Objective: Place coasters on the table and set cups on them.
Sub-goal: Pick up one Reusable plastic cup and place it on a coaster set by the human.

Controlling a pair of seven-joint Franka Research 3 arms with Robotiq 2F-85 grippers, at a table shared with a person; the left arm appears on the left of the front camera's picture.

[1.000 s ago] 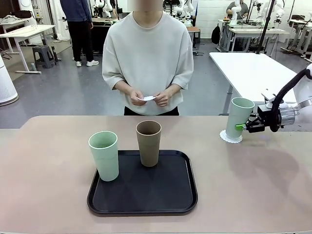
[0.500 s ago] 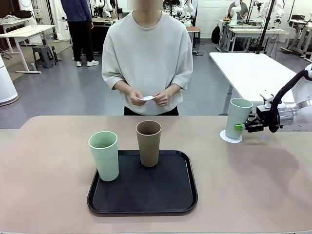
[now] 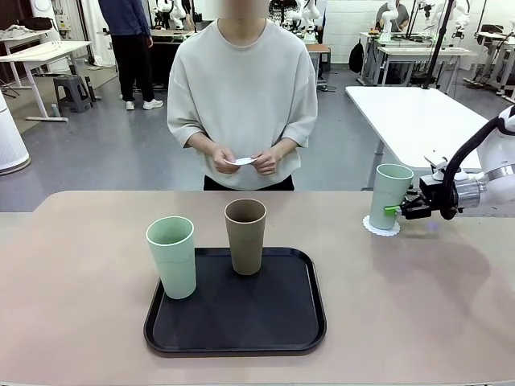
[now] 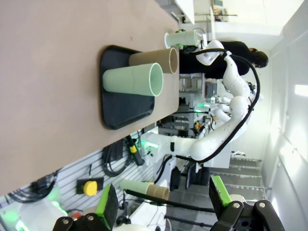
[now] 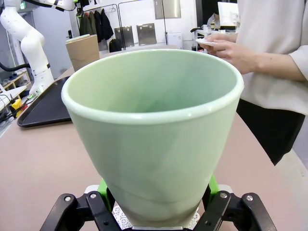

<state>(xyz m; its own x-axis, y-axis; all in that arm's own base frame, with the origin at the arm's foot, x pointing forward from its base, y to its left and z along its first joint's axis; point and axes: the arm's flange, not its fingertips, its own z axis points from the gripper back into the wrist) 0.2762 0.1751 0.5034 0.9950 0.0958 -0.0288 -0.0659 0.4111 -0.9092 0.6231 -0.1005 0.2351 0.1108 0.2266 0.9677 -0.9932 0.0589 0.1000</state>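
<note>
1. Mint cup (image 3: 389, 195) sits clamped between the right tool's (image 3: 393, 211) pads near the counter's (image 3: 418, 305) far right edge. Its base is over a coaster (image 3: 381, 228), though I cannot tell if they touch.
2. Left tool (image 4: 163, 196) hangs with jaws apart, holding nothing.
3. Compared with a second ago, cup and right tool are slightly further left and lower, closer to the coaster's middle.

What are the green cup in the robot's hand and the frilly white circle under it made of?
The green cup looks like matte plastic, maybe bamboo fibre: smooth, dull, thick rounded rim. The coaster looks like thin paper: white, lacy scalloped edge.
</note>
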